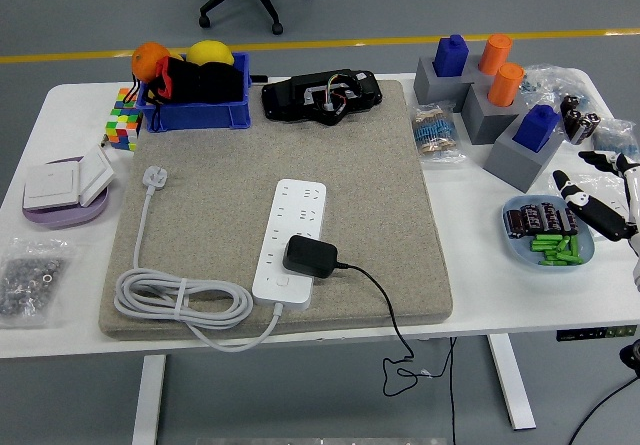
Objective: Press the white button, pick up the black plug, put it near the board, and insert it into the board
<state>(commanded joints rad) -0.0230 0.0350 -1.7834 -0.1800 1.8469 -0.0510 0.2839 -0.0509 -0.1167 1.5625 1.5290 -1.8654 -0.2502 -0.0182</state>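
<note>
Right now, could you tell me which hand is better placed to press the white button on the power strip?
Right: the right hand is over the table's right edge, fingers open; no left hand is visible. The white power strip lies mid-mat.

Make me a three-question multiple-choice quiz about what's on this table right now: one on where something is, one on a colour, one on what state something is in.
1. Where does the black plug sit?
A. In the blue bin
B. On the white power strip, near its lower end
C. On the bare table

2. What colour are the small sticks in the blue dish?
A. Green
B. Red
C. White

3. What is the robot's right hand doing?
A. Gripping the plug
B. Pressing the strip's button
C. Holding nothing, fingers spread, at the table's right edge

Answers: 1 B, it rests on the strip. 2 A, they are bright green. 3 C, it is empty and far from the strip.
</note>
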